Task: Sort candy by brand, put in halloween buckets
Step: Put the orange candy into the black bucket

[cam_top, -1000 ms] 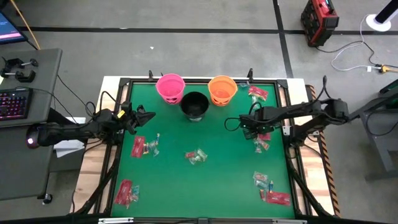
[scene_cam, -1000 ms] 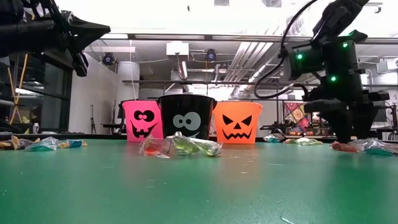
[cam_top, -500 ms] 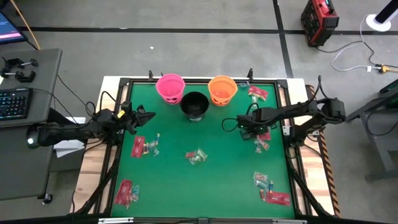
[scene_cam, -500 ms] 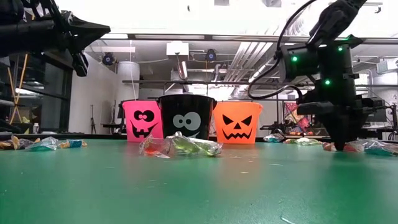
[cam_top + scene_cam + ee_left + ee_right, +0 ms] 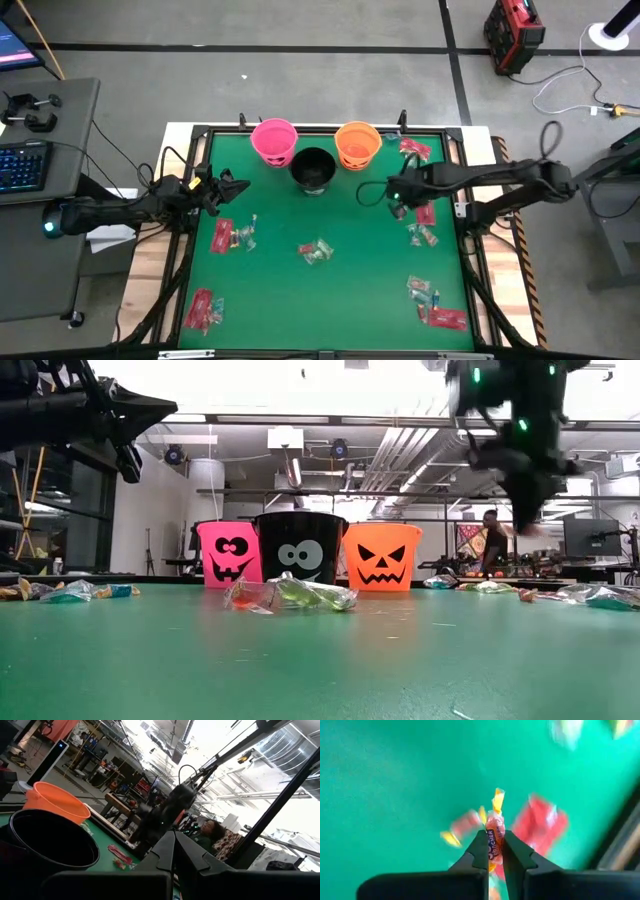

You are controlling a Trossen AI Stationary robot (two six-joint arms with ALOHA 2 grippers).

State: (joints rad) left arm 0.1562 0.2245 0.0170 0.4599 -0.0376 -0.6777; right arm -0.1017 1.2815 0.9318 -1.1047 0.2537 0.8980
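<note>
orange-and-yellow wrapping showed between the right gripper [image 5: 494, 851] fingers: a small twist-wrapped candy [image 5: 494, 831], pinched tight. half a second before, that gripper had been down at the mat among the pieces by the right edge; now it was lifted clear of the table, high in the low view [image 5: 520, 440], and had shifted toward the orange bucket [image 5: 357, 143]. the pick looked to have succeeded, so the next call would be which bucket this brand belongs in (nothing visible settles that).

a flat red packet [image 5: 540, 827] and another yellow-ended piece [image 5: 462, 827] lay on the green mat [image 5: 350, 300] below the raised candy.

the pink bucket [image 5: 273, 139], black bucket [image 5: 313, 168] and orange bucket stood clustered at the far edge. from above, no candy could be made out in any of them; the black one's interior was too dark to judge.

the left gripper [image 5: 232, 186] waited above the mat's left side, fingers together and holding nothing, unmoved from a second before.
</note>
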